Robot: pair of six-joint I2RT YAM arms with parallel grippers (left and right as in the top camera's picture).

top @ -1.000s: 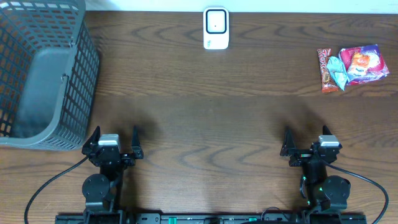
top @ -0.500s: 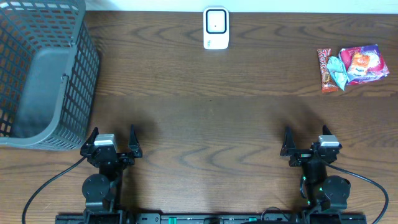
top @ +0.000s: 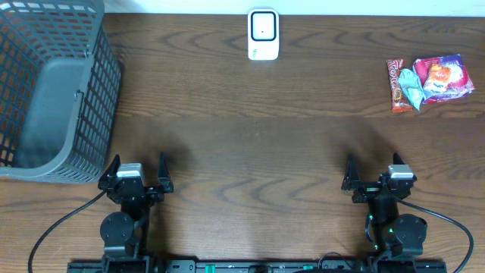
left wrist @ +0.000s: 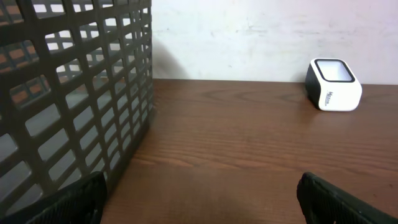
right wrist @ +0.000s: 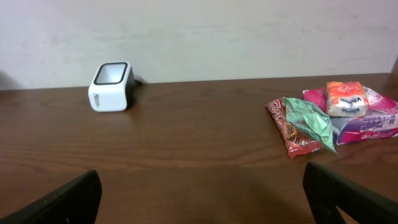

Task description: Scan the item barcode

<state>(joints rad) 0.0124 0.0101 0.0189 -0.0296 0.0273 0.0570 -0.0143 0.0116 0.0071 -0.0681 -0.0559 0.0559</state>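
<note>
Tabletop (top: 303, 136), snacks (top: 428, 82) well beyond right end effector (top: 373, 171)

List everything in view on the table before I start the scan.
basket: one, grey plastic mesh, far left of the table
barcode scanner: one, white with a dark-framed pale window, far edge, centre
snack packets: about four, red-brown, green, orange and pink-purple, overlapping pile at far right
table: one, dark brown wood, under everything
left gripper: one, black, near edge on the left, open, holding nothing
right gripper: one, black, near edge on the right, open, holding nothing
</note>
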